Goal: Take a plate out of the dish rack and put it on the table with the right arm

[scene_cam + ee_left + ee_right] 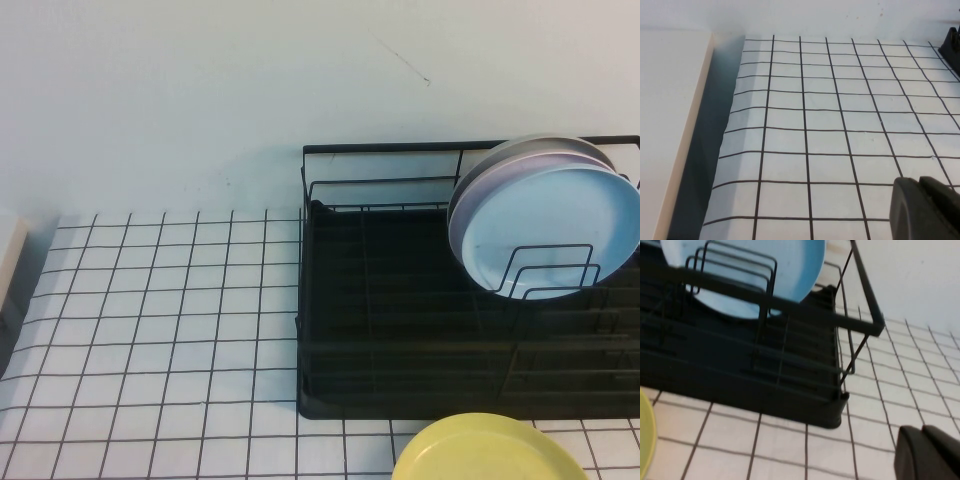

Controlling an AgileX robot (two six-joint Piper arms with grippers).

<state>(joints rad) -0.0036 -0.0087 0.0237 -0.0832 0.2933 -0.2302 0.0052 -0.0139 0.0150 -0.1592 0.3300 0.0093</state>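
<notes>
Plate (487, 450): yellow, flat on the table (150, 300), bottom right, near the dish rack (400, 330).
Left gripper (925, 207): low over the table, cannot tell its grip.
Right gripper (927, 452): beside the rack, cannot tell.
Risk: an arm could bump the plate.

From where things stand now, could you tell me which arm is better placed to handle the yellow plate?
The right. The yellow plate lies flat on the table in front of the dish rack, on the robot's right; it shows in the right wrist view, where the right hand hovers. The left hand faces bare grid.
</notes>
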